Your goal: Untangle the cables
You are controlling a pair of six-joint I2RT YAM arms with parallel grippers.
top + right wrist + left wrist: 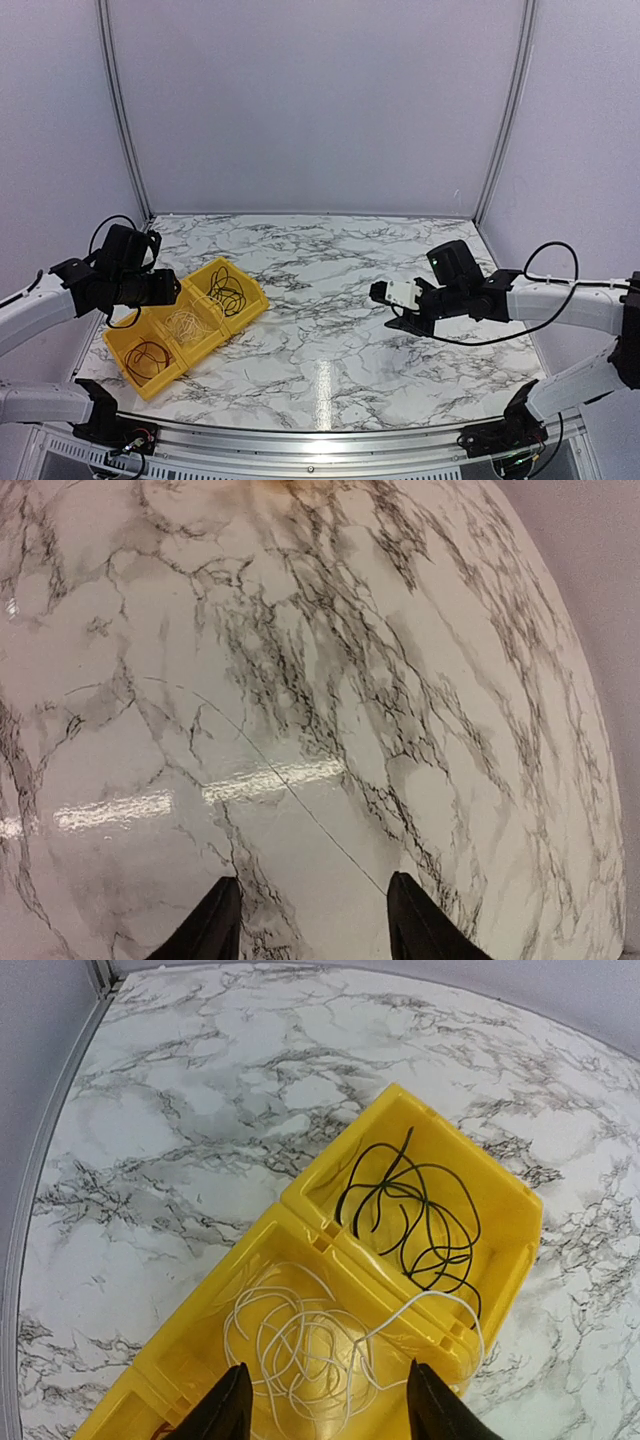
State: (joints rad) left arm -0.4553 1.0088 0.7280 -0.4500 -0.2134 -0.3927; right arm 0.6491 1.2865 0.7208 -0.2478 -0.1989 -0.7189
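Seemingly limp, light and snag-prone, the black cable in the far compartment of the yellow bin and the pale cable in its middle one, under the left pincer, parted and empty, probably want pinching at one outer loop; the right pincer, also parted, hangs well clear of the bin.

The bright yellow bin holds black cables and white cables. The table is white marble with dark grey veins; the walls are pale lilac.
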